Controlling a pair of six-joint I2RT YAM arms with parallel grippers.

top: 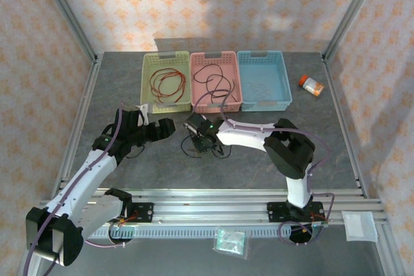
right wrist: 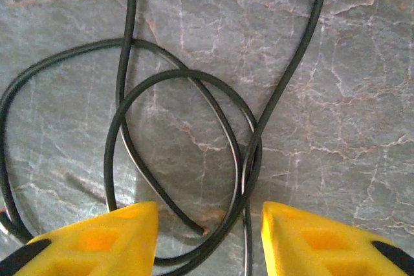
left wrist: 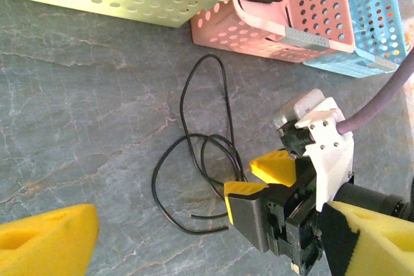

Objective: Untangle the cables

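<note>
A black cable [top: 189, 152] lies in loose crossing loops on the grey table in front of the pink basket [top: 234, 103]. It is seen up close as the black cable [right wrist: 123, 127] and as the black cable [left wrist: 184, 153]. My right gripper [right wrist: 208, 237] is open just above the table, its yellow fingers [right wrist: 97, 240] on either side of several crossing strands and one cut end. That right gripper [top: 197, 139] also appears as the right gripper [left wrist: 259, 179]. My left gripper [top: 169, 127] is wide open and holds nothing, a little left of the loops. A red cable [top: 167, 85] lies in the yellow-green basket [top: 146, 82], and a dark cable [top: 213, 82] in the pink one.
A blue basket [top: 284, 82] stands to the right of the pink one with a faint pale strand inside. An orange bottle [top: 311, 84] lies at the back right. The three baskets form a row along the back of the table, and metal frame posts line its sides.
</note>
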